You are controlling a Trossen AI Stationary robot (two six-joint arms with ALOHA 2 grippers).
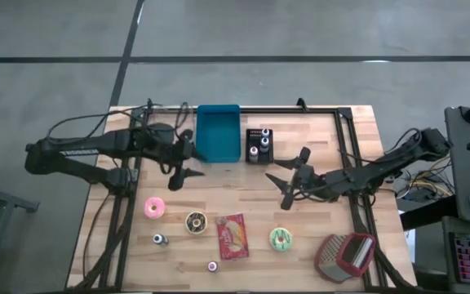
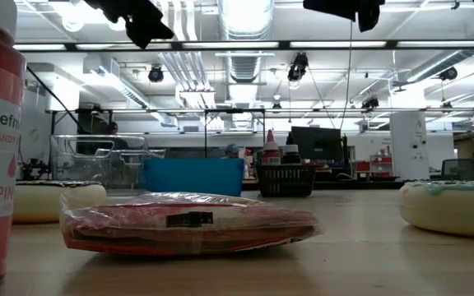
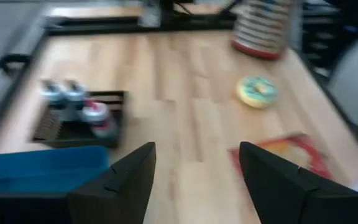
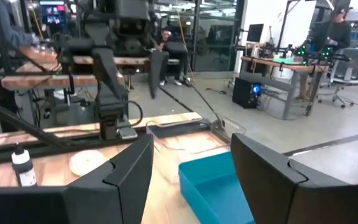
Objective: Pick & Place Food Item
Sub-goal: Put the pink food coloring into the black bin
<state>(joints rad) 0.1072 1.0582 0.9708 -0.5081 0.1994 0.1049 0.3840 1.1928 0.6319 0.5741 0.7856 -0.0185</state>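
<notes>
Food lies along the table's near half: a pink donut, a chocolate donut, a red snack packet lying flat, and a green-iced donut. A blue bin stands at the far middle. My left gripper hangs open above bare table just left of the bin's near corner, tipped down toward the packet and green donut. My right gripper is open, raised above the table's middle right and pointing level toward the bin. Neither holds anything.
A black tray with small bottles stands right of the bin. A red and white ribbed object lies at the near right. Two small bottles stand near the front edge. Bare wood lies between the grippers.
</notes>
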